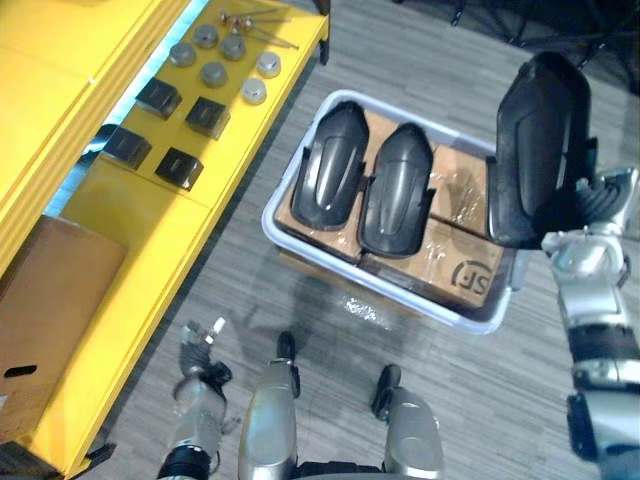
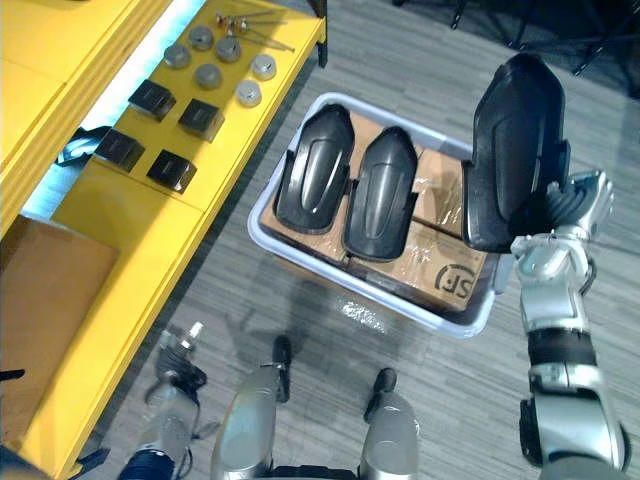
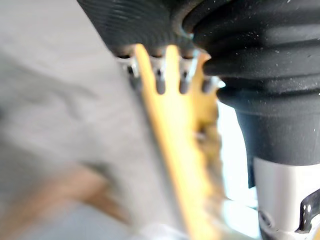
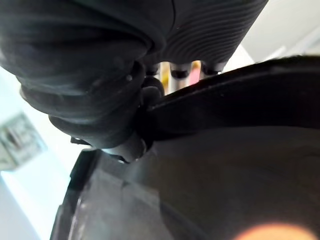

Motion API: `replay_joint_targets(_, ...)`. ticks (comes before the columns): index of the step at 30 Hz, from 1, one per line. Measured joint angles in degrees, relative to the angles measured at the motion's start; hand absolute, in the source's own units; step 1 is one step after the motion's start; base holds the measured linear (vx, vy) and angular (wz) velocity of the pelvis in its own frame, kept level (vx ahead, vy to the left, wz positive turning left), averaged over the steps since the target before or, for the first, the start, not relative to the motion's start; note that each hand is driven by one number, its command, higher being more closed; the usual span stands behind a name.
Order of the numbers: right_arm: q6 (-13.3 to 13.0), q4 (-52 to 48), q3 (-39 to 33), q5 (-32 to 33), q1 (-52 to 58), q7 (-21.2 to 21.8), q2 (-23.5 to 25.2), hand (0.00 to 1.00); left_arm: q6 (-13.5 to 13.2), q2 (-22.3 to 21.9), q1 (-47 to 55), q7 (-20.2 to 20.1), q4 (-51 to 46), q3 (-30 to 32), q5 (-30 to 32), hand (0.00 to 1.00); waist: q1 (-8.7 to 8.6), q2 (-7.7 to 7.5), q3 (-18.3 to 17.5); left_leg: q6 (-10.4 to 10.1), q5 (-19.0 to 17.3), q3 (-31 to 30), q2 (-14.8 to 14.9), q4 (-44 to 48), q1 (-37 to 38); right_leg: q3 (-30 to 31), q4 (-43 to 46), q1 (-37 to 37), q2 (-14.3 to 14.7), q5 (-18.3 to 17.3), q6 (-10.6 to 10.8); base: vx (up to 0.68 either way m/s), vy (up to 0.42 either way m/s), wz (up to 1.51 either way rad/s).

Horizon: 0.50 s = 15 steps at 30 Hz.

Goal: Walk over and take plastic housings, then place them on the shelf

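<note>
While the right hand (image 1: 597, 205) is clasping a plastic housing (image 1: 535, 140) above the bin (image 1: 272, 215), it should be swinging steadily toward the shelf (image 1: 130, 250).

Pale tote (image 1: 298, 155) on grey plank floor (image 1: 400, 50), taped cardboard boxes (image 1: 460, 250) inside. Left of it: four black blocks (image 1: 207, 117), grey round discs (image 1: 213, 73) (six, by my count), thin metal rods (image 1: 250, 18).

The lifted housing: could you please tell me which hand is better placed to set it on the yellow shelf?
Right. The right hand grips the housing, raised above the bin; the left hand hangs low beside the shelf, holding nothing.
</note>
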Motion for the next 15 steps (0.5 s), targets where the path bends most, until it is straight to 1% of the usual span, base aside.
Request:
replay_joint_targets(1, -0.3, -1.9, 0.0, -1.8, 1.9, -0.4, 1.4, 1.00, 0.0, -0.1, -0.2, -0.4, -3.9, -0.5, 0.0, 0.00, -0.15, -0.45, -1.6, 0.0, 0.3, 0.7, -0.1, -1.5, 1.4, 0.0, -1.9, 1.2, 0.2, 0.6, 0.1, 0.15, -0.029, -0.08)
replay_joint_targets(3, -1.7, -3.7, 0.0, -3.3, 3.2, -0.9, 2.7, 1.00, 0.7, -0.1, -0.7, -1.5, -7.4, -2.3, 0.0, 0.00, -0.76, -0.61, -3.0, 0.0, 0.3, 0.9, -0.5, -2.7, 3.1, -0.2, -3.8, 3.3, 0.2, 1.1, 0.5, 0.15, -0.015, -0.05)
replay_joint_targets(4, -3.8, -4.7, 0.5, -5.2, 3.5, -1.0, 3.8, 1.00, 2.9, -0.1, -1.8, -3.0, -9.5, -4.7, 0.1, 0.00, -1.06, -0.59, -5.0, 0.0, 0.3, 1.6, -0.7, -4.2, 5.1, -0.4, -6.1, 5.3, 0.2, 2.2, 0.7, 0.11, 0.003, -0.07)
replay_joint_targets(6, -5.2, -5.4, 0.7, -6.4, 3.5, -1.0, 4.3, 1.00, 4.4, -0.1, -2.5, -4.3, -10.2, -6.5, 0.5, 0.00, -1.11, -0.56, -6.1, 0.0, 0.3, 2.3, -0.8, -5.0, 6.3, -0.3, -7.6, 6.5, 0.2, 3.0, 1.0, 0.12, 0.008, -0.14)
replay_joint_targets(8, -8.4, -6.8, 2.5, -7.4, 3.1, -1.1, 4.7, 1.00, 6.7, 0.0, -4.2, -7.0, -11.7, -10.7, 4.0, 0.00, -1.24, -0.59, -8.3, 0.0, 0.3, 3.4, -0.8, -6.6, 8.5, -0.1, -9.9, 8.2, 0.4, 4.6, 1.0, 0.08, 0.012, -0.23)
replay_joint_targets(9, -9.3, -6.8, 3.4, -8.1, 3.0, -1.1, 4.8, 1.00, 7.3, 0.1, -4.8, -8.0, -11.9, -11.9, 4.5, 0.00, -1.22, -0.54, -9.0, 0.0, 0.3, 4.0, -0.7, -7.1, 9.1, 0.0, -10.2, 8.4, 0.5, 4.9, 1.0, 0.05, 0.008, -0.27)
replay_joint_targets(10, -10.6, -6.8, 4.9, -8.8, 2.6, -1.1, 4.8, 1.00, 8.7, 0.5, -6.0, -9.8, -12.0, -13.7, 4.9, 0.00, -1.26, -0.36, -9.7, 0.0, 0.4, 4.3, -0.5, -7.6, 10.1, 0.0, -10.9, 9.1, 0.8, 5.7, 0.8, 0.04, 0.005, -0.26)
replay_joint_targets(12, -14.1, -6.8, 8.5, -10.3, 1.4, -1.0, 5.3, 1.00, 11.6, 1.5, -9.3, -14.1, -12.0, -17.8, 5.3, 0.00, -1.46, -0.06, -11.4, 0.1, 0.4, 5.8, -0.3, -8.8, 12.0, 0.6, -11.9, 9.8, 1.0, 6.9, 0.4, 0.02, 0.013, -0.35)
replay_joint_targets(15, -17.8, -6.8, 10.5, -10.8, -0.3, -1.0, 6.2, 1.00, 14.1, 1.5, -12.1, -17.2, -11.7, -20.3, 4.6, 0.00, -1.74, 0.51, -12.5, 0.1, 0.7, 7.3, -0.3, -9.7, 13.2, 1.8, -12.7, 9.8, 1.1, 8.3, 0.0, -0.03, 0.034, -0.32)
